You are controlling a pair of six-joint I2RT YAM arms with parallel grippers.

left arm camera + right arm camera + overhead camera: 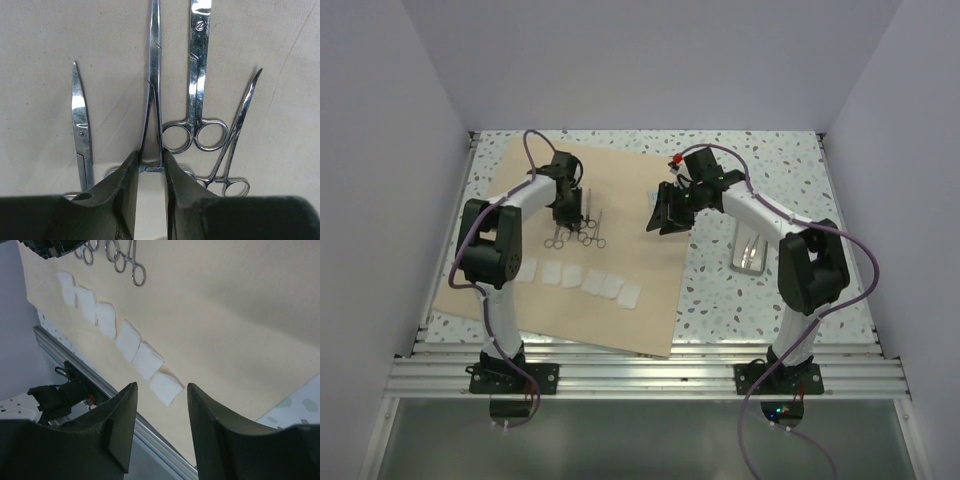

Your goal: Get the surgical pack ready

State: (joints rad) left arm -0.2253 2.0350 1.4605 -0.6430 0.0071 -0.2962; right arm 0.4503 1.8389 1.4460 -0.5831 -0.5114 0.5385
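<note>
Two grippers: left gripper [151, 172] is pinching narrow on the forceps [154, 75], lying just 12 o'clock of centre on the wrap sheet [630, 190], and probably needing straight vertical travel to miss the flanking scissors [200, 75]; right gripper [162, 390] is hovering open, empty, at the sheet's 3 o'clock edge.

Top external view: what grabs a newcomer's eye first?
The big tan wrap sheet is spread out left of centre, with steel instruments laid mid-sheet and a diagonal row of six white gauze squares nearer the arms. The left gripper sits low over the instruments, bracketing one forceps. The right gripper hangs open over the sheet's right side, and a steel tray lies off the sheet at right.
</note>
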